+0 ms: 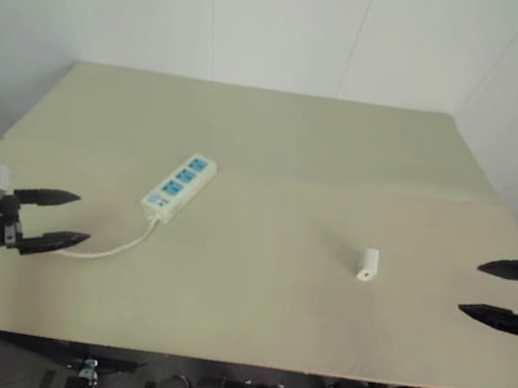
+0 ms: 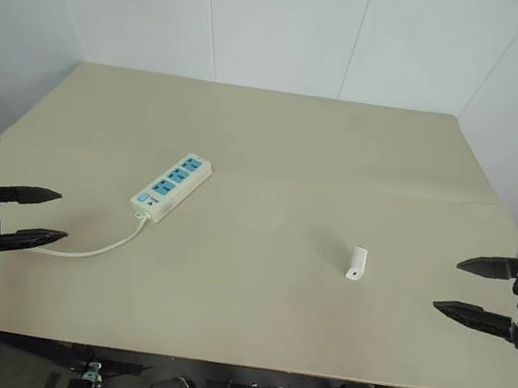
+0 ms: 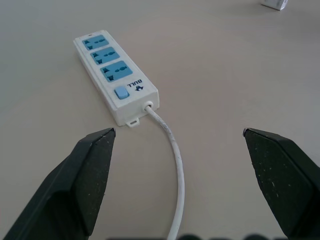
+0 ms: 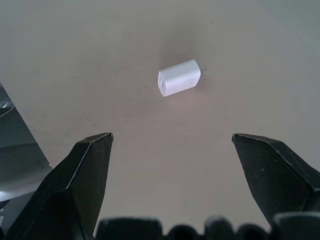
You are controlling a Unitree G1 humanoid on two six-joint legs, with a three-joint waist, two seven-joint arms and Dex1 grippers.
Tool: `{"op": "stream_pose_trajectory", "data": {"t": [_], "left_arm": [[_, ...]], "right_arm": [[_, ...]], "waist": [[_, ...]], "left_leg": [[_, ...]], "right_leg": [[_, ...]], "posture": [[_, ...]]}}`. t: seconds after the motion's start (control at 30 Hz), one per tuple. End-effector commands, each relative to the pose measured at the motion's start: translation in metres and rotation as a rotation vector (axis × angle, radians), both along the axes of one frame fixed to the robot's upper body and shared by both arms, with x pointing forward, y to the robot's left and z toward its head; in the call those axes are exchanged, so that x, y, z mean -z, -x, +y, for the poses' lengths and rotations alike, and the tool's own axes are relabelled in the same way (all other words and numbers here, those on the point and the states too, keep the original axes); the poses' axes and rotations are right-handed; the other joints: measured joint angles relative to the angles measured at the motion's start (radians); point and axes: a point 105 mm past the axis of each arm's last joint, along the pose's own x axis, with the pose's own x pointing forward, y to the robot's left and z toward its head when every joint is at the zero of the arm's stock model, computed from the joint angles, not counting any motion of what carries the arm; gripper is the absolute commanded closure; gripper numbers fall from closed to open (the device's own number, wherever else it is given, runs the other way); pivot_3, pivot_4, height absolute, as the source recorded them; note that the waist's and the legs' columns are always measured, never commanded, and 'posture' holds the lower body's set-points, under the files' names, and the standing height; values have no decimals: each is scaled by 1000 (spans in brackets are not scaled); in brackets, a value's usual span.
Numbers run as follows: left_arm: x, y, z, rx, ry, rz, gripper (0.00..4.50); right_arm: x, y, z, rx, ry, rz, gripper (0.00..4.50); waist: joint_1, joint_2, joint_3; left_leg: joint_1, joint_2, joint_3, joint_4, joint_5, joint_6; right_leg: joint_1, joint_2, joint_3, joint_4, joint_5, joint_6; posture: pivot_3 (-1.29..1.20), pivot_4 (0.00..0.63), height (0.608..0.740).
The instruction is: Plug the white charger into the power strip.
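On a beige worktop point(image 1: 275, 284), the small white block charger point(image 2: 356, 263) lies well right of the long white three-socket power strip point(image 2: 171, 187). Both the left pincer point(image 2: 30, 214) and the right pincer point(image 2: 471, 287) are spread wide and empty. Nothing is grasped yet; the charger must be picked up first.

The 2 head views look forward and down from above onto the same worktop point(image 1: 253, 300). Each wrist view looks close along its own hand: the left at the power strip point(image 3: 114, 75), the right at the white charger point(image 4: 179, 77).
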Motion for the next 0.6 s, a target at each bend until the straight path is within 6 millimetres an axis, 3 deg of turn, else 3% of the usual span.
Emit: {"op": "stream_pose_trajectory", "data": {"t": [0.03,0.6], "left_arm": [[-11,2,-1,-2,9,-44,46],[-2,-3,-4,-67,25,-92,46]], "right_arm": [[-9,0,1,-13,29,-55,0],[-6,-3,-4,13,46,-65,0]], "waist": [[0,0,0],[1,0,0]], "left_leg": [[0,0,0,0,0,0],[0,0,0,0,0,0]], "right_leg": [[0,0,0,0,0,0],[0,0,0,0,0,0]], "posture": [[0,150,740],[0,150,740]]}}
